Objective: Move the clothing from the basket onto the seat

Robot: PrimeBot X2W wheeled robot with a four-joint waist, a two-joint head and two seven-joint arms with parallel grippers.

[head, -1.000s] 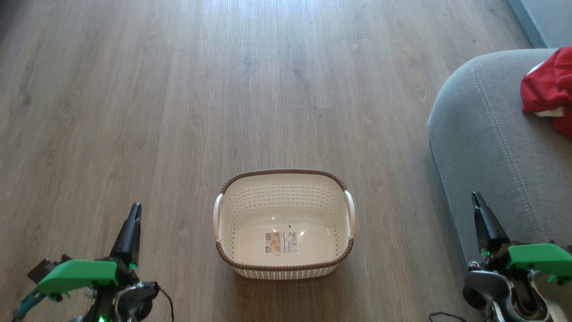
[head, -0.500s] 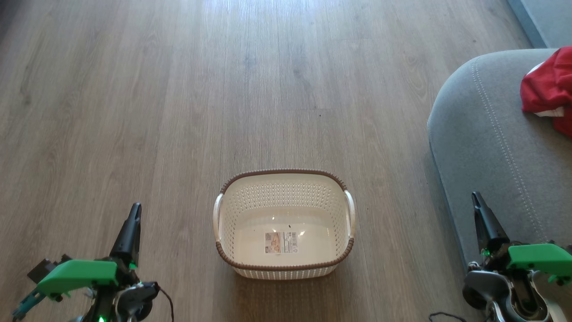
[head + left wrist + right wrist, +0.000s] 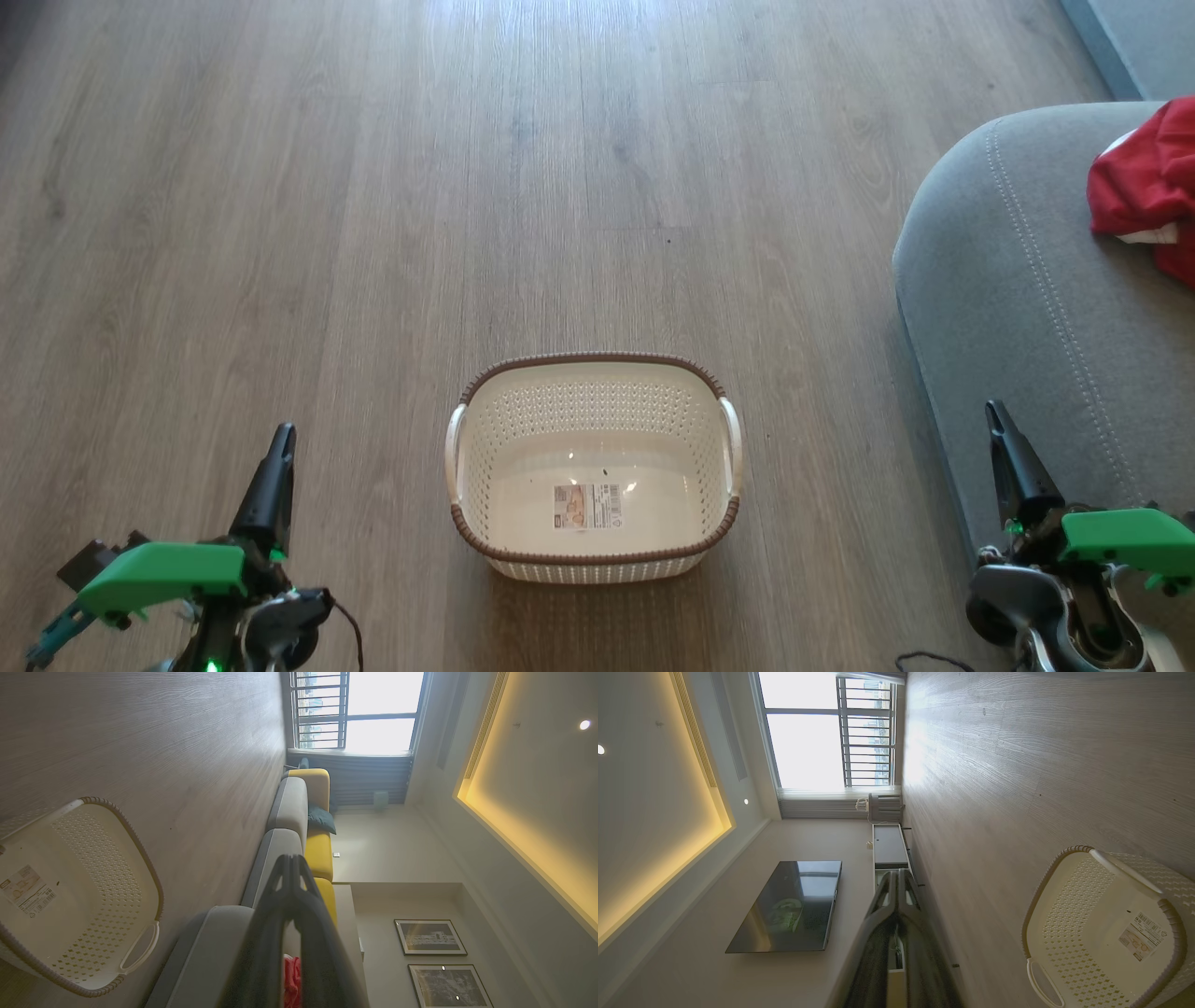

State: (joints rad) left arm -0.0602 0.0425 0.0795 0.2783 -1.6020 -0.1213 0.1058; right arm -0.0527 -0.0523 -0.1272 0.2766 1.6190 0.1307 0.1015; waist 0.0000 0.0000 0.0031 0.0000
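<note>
Head view: the basket (image 3: 594, 420) stands on the wood floor (image 3: 373, 233), approx. in the middle, and its bare inner bottom shows a sticker label (image 3: 587, 507). The clothing (image 3: 1144, 187), red w/ some white, lies on the seat (image 3: 1018, 280) at the right edge, well apart from the basket. The left tool (image 3: 285, 432) is at lower left, fingers pressed together, holding nothing. The right tool (image 3: 994, 411) is at lower right, also closed on nothing, seen against the seat's front edge.

Left wrist view: the closed left tool (image 3: 292, 858) points toward the sofa. The basket is at left, and a bit of red clothing shows on the seat between the finger bases.

Right wrist view: the right tool (image 3: 900, 873) is closed. The basket is at lower right, and a TV (image 3: 789, 905) and a window (image 3: 808, 742) are farther away.
</note>
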